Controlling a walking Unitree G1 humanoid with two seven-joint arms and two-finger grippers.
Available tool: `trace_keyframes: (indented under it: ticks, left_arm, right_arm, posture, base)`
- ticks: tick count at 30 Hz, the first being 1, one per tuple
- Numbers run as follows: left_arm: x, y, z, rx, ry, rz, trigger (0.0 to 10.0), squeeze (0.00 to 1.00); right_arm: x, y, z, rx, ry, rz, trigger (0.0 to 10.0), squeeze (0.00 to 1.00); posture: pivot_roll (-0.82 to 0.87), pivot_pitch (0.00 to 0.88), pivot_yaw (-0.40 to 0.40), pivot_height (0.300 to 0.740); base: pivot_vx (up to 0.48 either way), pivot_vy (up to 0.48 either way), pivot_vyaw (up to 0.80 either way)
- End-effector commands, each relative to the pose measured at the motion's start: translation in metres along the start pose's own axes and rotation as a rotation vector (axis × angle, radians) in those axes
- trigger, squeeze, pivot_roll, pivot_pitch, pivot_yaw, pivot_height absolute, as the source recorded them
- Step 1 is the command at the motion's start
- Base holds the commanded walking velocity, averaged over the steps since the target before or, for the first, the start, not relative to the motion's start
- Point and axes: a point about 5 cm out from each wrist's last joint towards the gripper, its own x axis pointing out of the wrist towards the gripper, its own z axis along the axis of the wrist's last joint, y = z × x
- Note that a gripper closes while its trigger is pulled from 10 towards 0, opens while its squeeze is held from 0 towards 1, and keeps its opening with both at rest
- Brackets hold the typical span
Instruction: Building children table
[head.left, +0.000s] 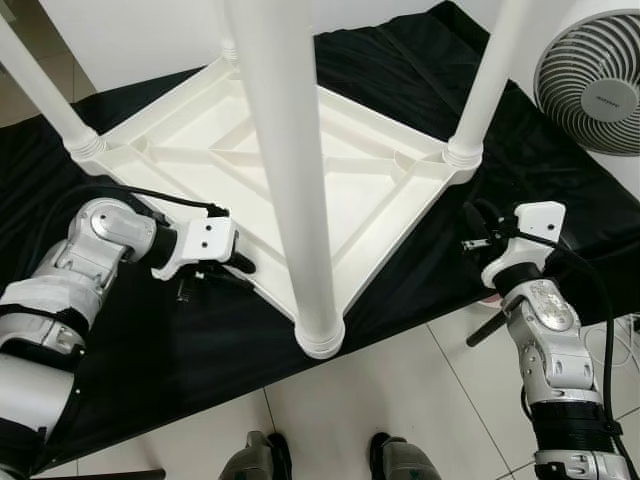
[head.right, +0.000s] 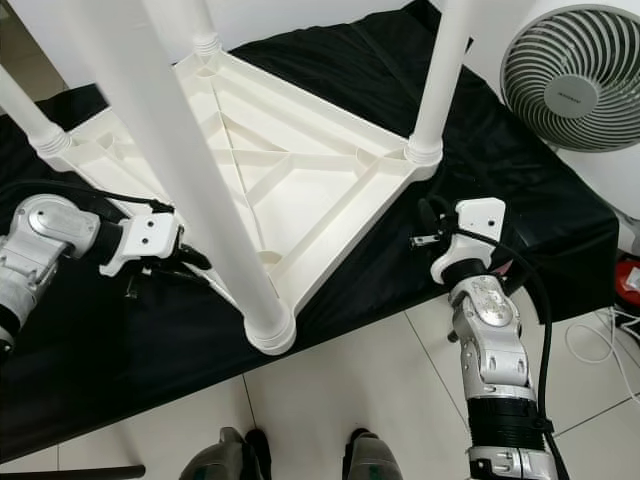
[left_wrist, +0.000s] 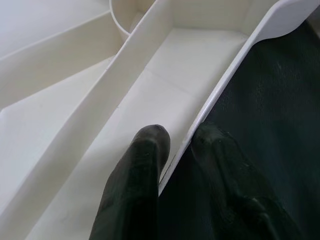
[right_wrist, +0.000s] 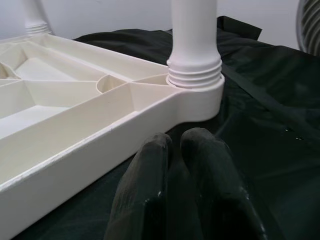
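The table (head.left: 300, 170) is lying upside down on a black cloth (head.left: 560, 170), legs (head.left: 290, 180) pointing up. The left pincer (left_wrist: 175, 165) is pinching the table's rim, one finger inside, one outside. The right pincer (right_wrist: 182, 180) is waiting pressed together near a corner leg. Lifting one-sided risks the rim slipping and the table tipping toward the fan (head.left: 590, 80).

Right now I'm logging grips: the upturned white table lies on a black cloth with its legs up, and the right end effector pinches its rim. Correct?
Not quite. The left end effector pinches the table rim, as the left wrist view shows. The right end effector is shut on nothing, beside the table on the black cloth.
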Motion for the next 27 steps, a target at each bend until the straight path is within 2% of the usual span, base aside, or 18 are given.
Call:
trace_keyframes:
  ticks: [1,3,8,11,13,17,19,21,27]
  left_arm:
    - [0.011,-0.018,-0.027,-0.178,-0.002,0.063,0.0,0.00]
    - [0.018,-0.016,-0.027,-0.213,-0.045,0.131,0.0,0.00]
    - [0.021,-0.011,-0.025,-0.241,-0.073,0.209,0.0,0.00]
    - [0.026,-0.005,-0.025,-0.293,-0.098,0.303,0.0,0.00]
    - [0.027,-0.004,-0.026,-0.303,-0.102,0.312,0.0,0.00]
    - [0.031,0.002,-0.030,-0.362,-0.084,0.424,0.0,0.00]
    - [0.031,0.004,-0.030,-0.374,-0.087,0.438,0.0,0.00]
    - [0.035,0.010,-0.026,-0.390,-0.099,0.498,0.0,0.00]
    - [0.042,0.016,-0.018,-0.390,-0.135,0.553,0.0,0.00]
  right_arm:
    - [-0.001,0.001,0.000,0.007,0.005,-0.006,10.0,0.00]
    - [-0.001,0.002,0.000,0.012,0.004,-0.013,10.0,0.00]
    - [0.000,0.003,0.000,0.016,0.003,-0.012,10.0,0.00]
    - [0.005,0.003,0.002,0.017,-0.004,-0.010,10.0,0.00]
    - [0.006,0.003,0.003,0.017,-0.005,-0.011,10.0,0.00]
    - [0.006,0.004,0.004,0.020,-0.011,-0.015,10.0,0.00]
    - [0.006,0.004,0.004,0.022,-0.011,-0.017,10.0,0.00]
    - [0.006,0.004,0.003,0.024,-0.010,-0.022,10.0,0.00]
    - [0.005,0.003,0.002,0.025,-0.006,-0.030,10.0,0.00]
  posture:
    - [-0.08,0.216,0.137,0.740]
    - [-0.08,0.217,0.128,0.740]
    - [-0.08,0.217,0.126,0.740]
    - [-0.08,0.216,0.119,0.740]
    - [-0.08,0.216,0.119,0.740]
    - [-0.08,0.216,0.122,0.740]
    - [-0.08,0.216,0.122,0.740]
    - [-0.08,0.216,0.122,0.740]
    - [-0.08,0.216,0.122,0.740]
  base:
    - [0.000,0.000,0.00]
    - [0.000,0.000,0.00]
    - [0.000,0.000,0.00]
    - [0.000,0.000,0.00]
    - [0.000,0.000,0.00]
    - [0.000,0.000,0.00]
    - [0.000,0.000,0.00]
    - [0.000,0.000,0.00]
    - [0.000,0.000,0.00]
